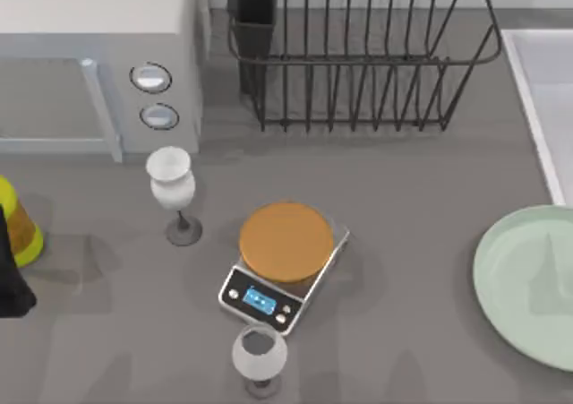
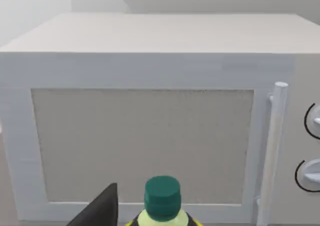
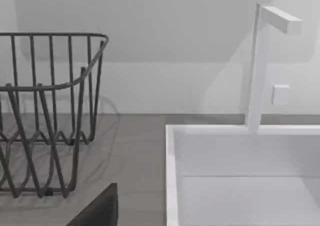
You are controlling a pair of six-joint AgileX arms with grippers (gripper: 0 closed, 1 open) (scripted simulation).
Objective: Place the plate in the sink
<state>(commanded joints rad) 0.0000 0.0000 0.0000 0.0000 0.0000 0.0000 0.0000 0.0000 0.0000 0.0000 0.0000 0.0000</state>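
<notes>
Plate (image 1: 528,283) lies flat at the table's right edge, just in front of the sink (image 1: 537,108), so I'd bring my right gripper (image 3: 95,208), whose finger state I cannot tell, down on its near rim.

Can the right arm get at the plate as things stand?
Probably yes. The plate lies flat at the table's right edge, nothing on or against it, with the kitchen scale well to its left. The right gripper faces the sink beyond.
</notes>
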